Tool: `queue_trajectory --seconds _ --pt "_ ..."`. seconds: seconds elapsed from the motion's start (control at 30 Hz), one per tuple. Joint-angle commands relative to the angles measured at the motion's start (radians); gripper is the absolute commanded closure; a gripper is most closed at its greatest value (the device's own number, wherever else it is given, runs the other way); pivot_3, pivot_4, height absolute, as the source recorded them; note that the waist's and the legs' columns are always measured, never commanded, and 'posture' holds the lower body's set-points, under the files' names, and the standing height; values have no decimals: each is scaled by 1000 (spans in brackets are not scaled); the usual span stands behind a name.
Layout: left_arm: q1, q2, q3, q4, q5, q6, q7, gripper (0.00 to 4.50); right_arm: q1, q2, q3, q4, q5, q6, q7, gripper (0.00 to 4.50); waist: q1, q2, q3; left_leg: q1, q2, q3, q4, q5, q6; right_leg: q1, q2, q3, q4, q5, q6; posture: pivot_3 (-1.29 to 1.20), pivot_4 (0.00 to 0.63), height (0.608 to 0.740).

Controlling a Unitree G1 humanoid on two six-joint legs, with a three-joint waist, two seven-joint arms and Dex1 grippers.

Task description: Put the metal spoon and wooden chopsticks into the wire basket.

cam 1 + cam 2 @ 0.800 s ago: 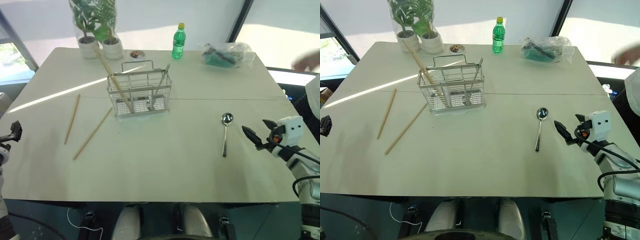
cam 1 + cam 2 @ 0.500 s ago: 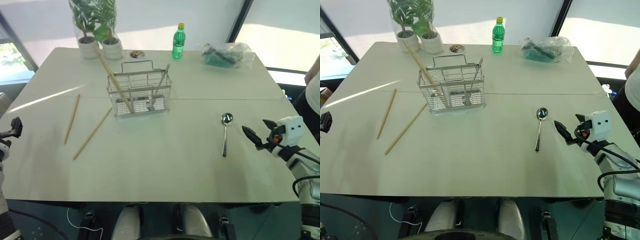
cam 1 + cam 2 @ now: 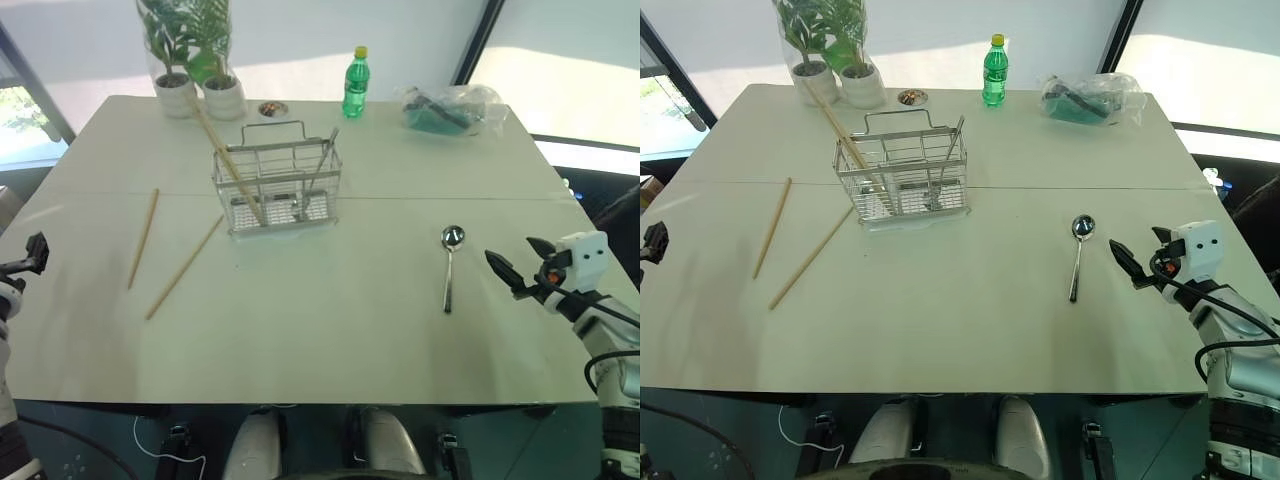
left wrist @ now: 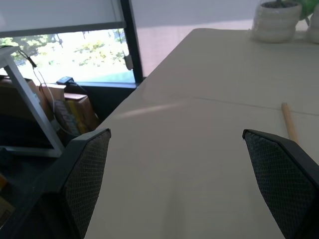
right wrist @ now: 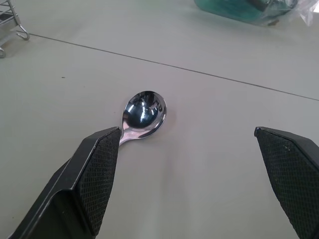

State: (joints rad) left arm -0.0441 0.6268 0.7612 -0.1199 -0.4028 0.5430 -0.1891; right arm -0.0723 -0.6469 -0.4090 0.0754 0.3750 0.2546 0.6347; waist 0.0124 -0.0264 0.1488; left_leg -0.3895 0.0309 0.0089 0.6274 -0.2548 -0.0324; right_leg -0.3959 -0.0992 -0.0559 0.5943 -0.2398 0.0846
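Since a moment ago we see no change on the table: the metal spoon (image 3: pixel 1078 254) and two wooden chopsticks (image 3: pixel 790 244) remain outside the wire basket (image 3: pixel 902 178). Both the right gripper (image 3: pixel 1137 262) and left gripper (image 4: pixel 184 179) stay spread and empty, so no pickup has begun.

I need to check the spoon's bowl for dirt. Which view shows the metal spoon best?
The right wrist view: the metal spoon has its bowl close and facing up. Both eye views show it whole but small, lying on the table.
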Motion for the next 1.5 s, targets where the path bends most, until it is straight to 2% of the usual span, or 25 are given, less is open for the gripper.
queue_trajectory --seconds 0.03,0.1,0.2,0.27,0.43,0.53,0.73,0.87,1.03,1.37,1.47,1.5 --pt "-46 41 4 -73 -60 55 -25 0 -39 -37 -14 -20 2 15 -5 85 0 0 0 0 0 0 0 0 0 0 0 0 0 0 0 0 150 717" --pt "-78 84 6 -116 -139 125 -83 0 -63 -49 -5 -55 6 59 -15 85 0 -2 0 0 0 0 1 0 0 0 0 0 1 0 0 0 150 717" --pt "-135 170 23 -188 -332 271 -192 0 -89 -58 11 -138 20 159 -49 85 0 -2 0 -1 0 -1 2 0 0 0 1 0 1 0 0 0 150 717" --pt "-160 243 -6 -243 -434 336 -283 0 -100 -61 35 -191 9 228 -80 85 -1 -2 0 -1 0 -1 1 0 0 0 1 0 1 0 0 0 150 717" --pt "-158 398 -144 -368 -548 352 -556 0 -150 -32 85 -304 37 383 -138 85 -3 3 2 0 0 0 1 0 0 -1 1 1 1 0 -1 0 150 717" --pt "-215 433 -265 -393 -564 338 -630 0 -169 -26 134 -337 18 436 -161 85 -2 4 2 0 0 1 0 0 0 -2 1 1 1 0 -1 0 150 717" --pt "-409 381 -519 -325 -488 286 -692 0 -217 42 200 -326 -15 570 -278 85 1 3 1 -1 0 1 1 0 0 -1 2 1 0 0 -1 0 150 717" --pt "-505 335 -627 -271 -444 263 -741 0 -252 109 206 -298 -43 664 -381 85 0 3 1 -2 -1 1 1 0 0 -1 2 1 0 0 -1 0 150 717" --pt "-551 308 -671 -247 -423 258 -784 0 -287 155 173 -264 -60 755 -468 85 -3 3 1 -2 -1 0 1 0 1 -2 3 1 1 0 -1 0 150 717" --pt "-614 275 -687 -227 -420 291 -800 0 -232 220 198 -302 -56 870 -495 85 -2 2 1 -1 -1 -1 1 0 1 -1 4 1 1 0 0 0 150 717" --pt "-619 278 -692 -224 -419 298 -810 0 -212 232 202 -311 -69 880 -508 889 -2 1 1 -1 0 -2 1 0 1 -1 4 1 1 0 0 0 150 717" --pt "-621 279 -692 -224 -422 304 -815 0 -209 234 201 -312 -72 881 -511 1396 -3 1 1 -1 0 -2 1 0 1 -1 4 1 1 0 0 0 150 717"
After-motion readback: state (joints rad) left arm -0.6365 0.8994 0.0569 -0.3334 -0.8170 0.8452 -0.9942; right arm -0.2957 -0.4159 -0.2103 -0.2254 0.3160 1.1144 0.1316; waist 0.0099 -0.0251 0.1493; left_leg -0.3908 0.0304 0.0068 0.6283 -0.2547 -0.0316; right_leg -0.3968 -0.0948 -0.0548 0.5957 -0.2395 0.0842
